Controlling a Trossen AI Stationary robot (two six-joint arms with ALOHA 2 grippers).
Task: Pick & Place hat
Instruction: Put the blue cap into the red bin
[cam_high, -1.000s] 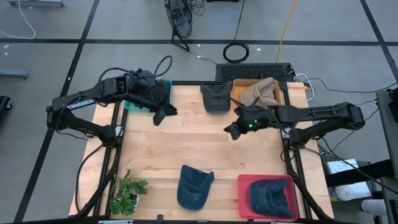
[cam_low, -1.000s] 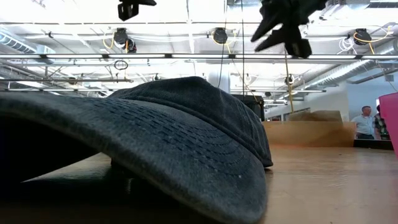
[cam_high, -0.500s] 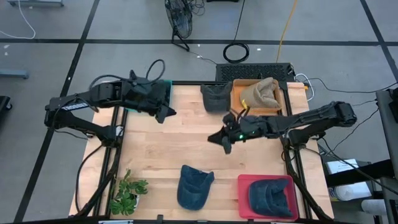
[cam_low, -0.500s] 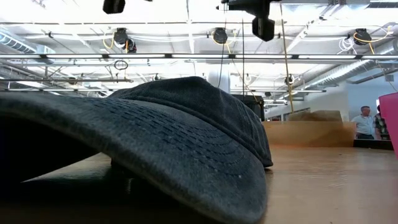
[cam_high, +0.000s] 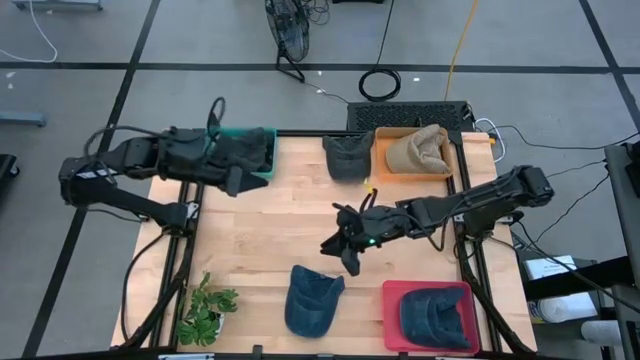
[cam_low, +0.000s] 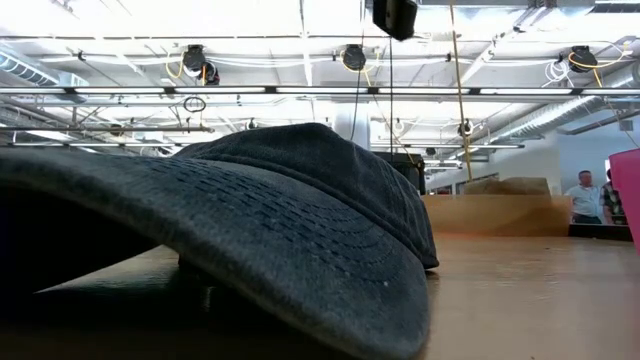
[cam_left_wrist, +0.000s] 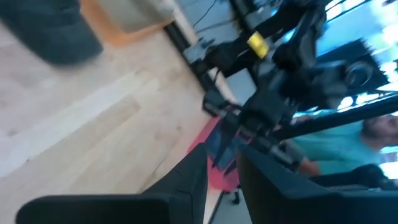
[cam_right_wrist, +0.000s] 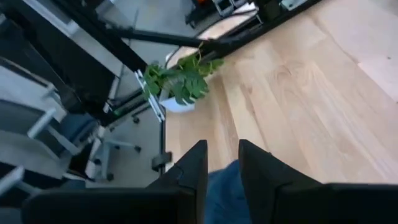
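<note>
Near edge of the wooden table (cam_high: 260, 230): loose blue denim hat (cam_high: 310, 300) lying flat, brim toward the front, filling the low view (cam_low: 250, 220); small potted plant (cam_high: 205, 312) at the front left corner; red tray (cam_high: 392, 300) at front right holding another dark blue hat (cam_high: 435, 318). Right gripper (cam_high: 349, 258) hangs over the table middle, just behind the loose hat and not touching it; right wrist view shows its two fingers (cam_right_wrist: 189, 171) parted by a narrow gap with nothing between, the hat's blue cloth (cam_right_wrist: 224, 193) directly beyond them, plant (cam_right_wrist: 180, 78) farther off. Jaws slightly apart, empty. Far side: dark grey hat (cam_high: 347, 156) at the back edge, orange tray (cam_high: 384, 158) beside it with a tan hat (cam_high: 420, 150) in it. Left gripper (cam_high: 240, 172) moves over the back left corner by a teal bin (cam_high: 262, 135); left wrist view shows fingers (cam_left_wrist: 193, 177) with a thin gap, gripping nothing. A person (cam_low: 583, 198) stands far back in the room in the low view.
</note>
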